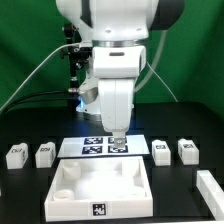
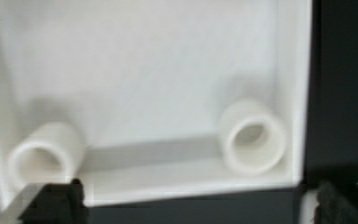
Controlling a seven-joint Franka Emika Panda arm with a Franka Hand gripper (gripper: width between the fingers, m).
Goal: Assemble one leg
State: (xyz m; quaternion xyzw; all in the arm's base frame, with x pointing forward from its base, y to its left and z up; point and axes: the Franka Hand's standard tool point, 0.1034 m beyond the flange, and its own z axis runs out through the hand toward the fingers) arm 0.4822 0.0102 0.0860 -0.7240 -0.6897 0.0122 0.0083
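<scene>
Several legs, small white blocks with black-and-white tags, stand in a row on the black table: two at the exterior view's left (image 1: 15,154) (image 1: 44,153) and two at its right (image 1: 161,150) (image 1: 187,150). My gripper (image 1: 118,142) hangs over the large white panel (image 1: 100,185). It holds no leg. In the wrist view the gripper (image 2: 202,207) is open and empty. Its dark fingertips (image 2: 51,203) show at the picture's corners. The panel (image 2: 149,70) lies below with two round sockets (image 2: 252,133) (image 2: 51,155). No leg shows in that view.
A longer white piece (image 1: 210,188) lies at the exterior view's far right near the table's front. Cables hang behind the arm against a green backdrop.
</scene>
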